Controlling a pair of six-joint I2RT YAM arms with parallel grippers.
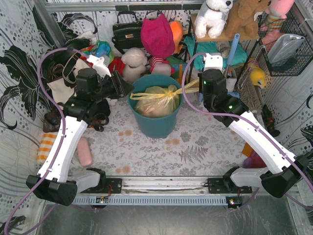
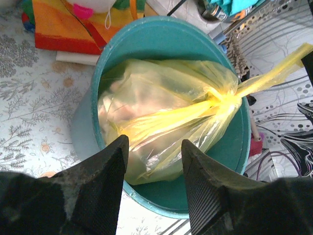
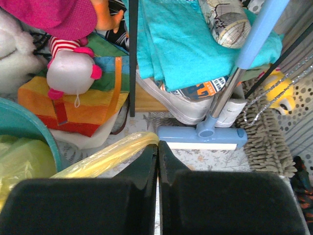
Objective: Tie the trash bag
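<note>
The yellow trash bag (image 1: 155, 102) sits in the teal round bin (image 1: 155, 125) at mid table, its top gathered into a knot (image 2: 221, 104). One handle flap (image 1: 190, 87) stretches taut to the right out of the bin. My right gripper (image 3: 158, 147) is shut on the end of that flap (image 3: 110, 155), just right of the bin. My left gripper (image 2: 154, 147) is open and empty at the bin's left rim, its fingers (image 2: 105, 176) apart above the bag (image 2: 161, 117). A second flap (image 2: 156, 122) lies across the bag.
Clutter lines the back wall: a black handbag (image 1: 126, 33), a magenta cloth (image 1: 157, 34), plush toys (image 1: 133, 62), a blue mop head (image 3: 203, 137), teal cloth (image 3: 195, 39). A cream tote (image 1: 63, 83) and a pink object (image 1: 84, 151) lie left. A wire basket (image 1: 286, 46) hangs right.
</note>
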